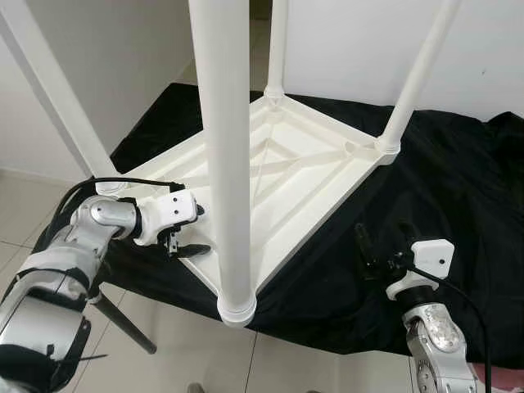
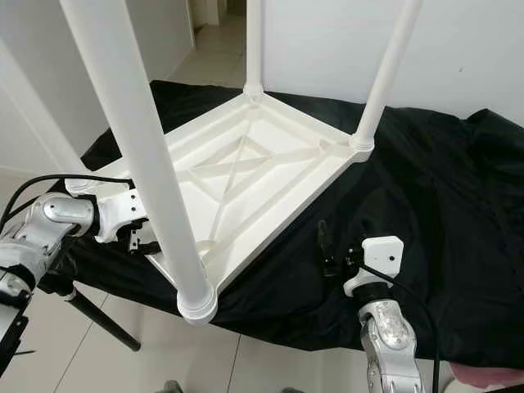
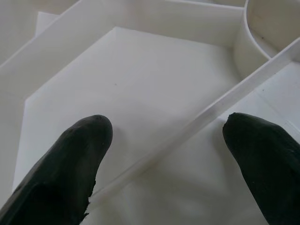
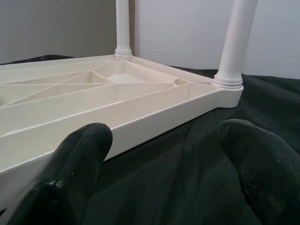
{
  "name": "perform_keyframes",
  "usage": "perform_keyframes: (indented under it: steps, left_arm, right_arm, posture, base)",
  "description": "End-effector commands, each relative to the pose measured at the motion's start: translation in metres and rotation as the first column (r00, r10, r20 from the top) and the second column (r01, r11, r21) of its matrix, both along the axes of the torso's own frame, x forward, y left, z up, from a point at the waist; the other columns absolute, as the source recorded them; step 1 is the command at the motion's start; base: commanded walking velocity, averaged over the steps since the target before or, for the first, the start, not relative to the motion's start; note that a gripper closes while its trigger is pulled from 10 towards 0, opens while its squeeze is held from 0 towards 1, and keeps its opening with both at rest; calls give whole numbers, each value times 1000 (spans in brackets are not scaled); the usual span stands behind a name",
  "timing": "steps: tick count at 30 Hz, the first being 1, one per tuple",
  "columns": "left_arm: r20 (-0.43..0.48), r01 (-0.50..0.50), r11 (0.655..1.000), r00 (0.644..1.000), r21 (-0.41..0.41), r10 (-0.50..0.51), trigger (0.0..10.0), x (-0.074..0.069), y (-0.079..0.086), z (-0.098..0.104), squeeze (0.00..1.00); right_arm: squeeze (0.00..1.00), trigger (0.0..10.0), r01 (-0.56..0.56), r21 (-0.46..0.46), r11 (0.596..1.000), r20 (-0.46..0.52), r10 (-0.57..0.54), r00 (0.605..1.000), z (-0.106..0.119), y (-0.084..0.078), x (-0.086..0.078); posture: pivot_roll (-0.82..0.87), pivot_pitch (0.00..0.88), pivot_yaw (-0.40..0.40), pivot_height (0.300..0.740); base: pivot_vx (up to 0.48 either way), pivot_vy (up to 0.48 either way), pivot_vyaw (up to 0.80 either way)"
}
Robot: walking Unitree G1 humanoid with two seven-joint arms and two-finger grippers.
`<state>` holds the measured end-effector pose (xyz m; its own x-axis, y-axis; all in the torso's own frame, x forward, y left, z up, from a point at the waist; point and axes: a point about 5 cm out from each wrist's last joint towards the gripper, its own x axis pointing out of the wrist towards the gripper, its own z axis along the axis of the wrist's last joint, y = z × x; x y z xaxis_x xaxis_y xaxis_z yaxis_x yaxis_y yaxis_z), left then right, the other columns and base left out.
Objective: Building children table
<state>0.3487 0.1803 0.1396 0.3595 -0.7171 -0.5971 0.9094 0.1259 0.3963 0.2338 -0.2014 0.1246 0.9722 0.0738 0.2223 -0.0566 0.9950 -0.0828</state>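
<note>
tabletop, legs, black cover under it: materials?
Tabletop: looks like moulded white plastic, semi-gloss; ribbed underside. Legs: likely the same plastic, smooth white tubes with collars. Black cover: fabric, matte, creased folds.

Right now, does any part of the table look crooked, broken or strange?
Nothing stands out. The white table top lies upside down on the black cloth, and the legs stand in its corner sockets without visible cracks. The left claw is open over a rib; the right claw is open beside the edge.
</note>
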Motion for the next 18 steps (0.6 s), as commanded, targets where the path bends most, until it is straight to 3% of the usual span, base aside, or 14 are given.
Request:
perform_keyframes:
  steps: [1, 10, 12, 15, 16, 18]
  left_arm:
    - [-6, -60, 997, 998, 53, 61, 10000, 0, 3, -12, 0]
    - [-63, -102, 995, 993, -22, 100, 10000, 8, -6, -10, 0]
    - [-170, -129, 982, 980, -136, 105, 10000, 9, -12, -7, 0]
    - [-170, -129, 982, 980, -136, 105, 10000, 9, -12, -7, 0]
    - [-237, -141, 965, 968, -219, 88, 10000, 11, -16, -1, 0]
    - [-241, -138, 963, 967, -230, 81, 10000, 12, -17, 2, 0]
  right_arm:
    - [0, 10000, 2, -2, 1000, -14, -2, 1000, -2, 2, 0]
    - [0, 10000, 9, -9, 1000, -21, -9, 1000, -4, 2, -1]
    - [0, 10000, 14, -10, 1000, -20, -14, 1000, -4, 3, -1]
    - [0, 10000, 14, -10, 1000, -20, -14, 1000, -4, 3, -1]
    - [0, 10000, 16, 0, 1000, -15, -16, 1000, -3, 4, 0]
    - [0, 10000, 17, 7, 1000, -12, -17, 1000, -2, 6, 1]
  posture:
    - [-83, 0, 32, 740]
    - [-95, 0, 48, 740]
    - [-100, 0, 53, 740]
    - [-100, 0, 53, 740]
    - [-105, 0, 60, 740]
    - [-104, 0, 61, 740]
  base:
    - [0, 0, 0]
    - [0, 0, 0]
    - [0, 0, 0]
    - [0, 0, 0]
    - [0, 0, 0]
    - [0, 0, 0]
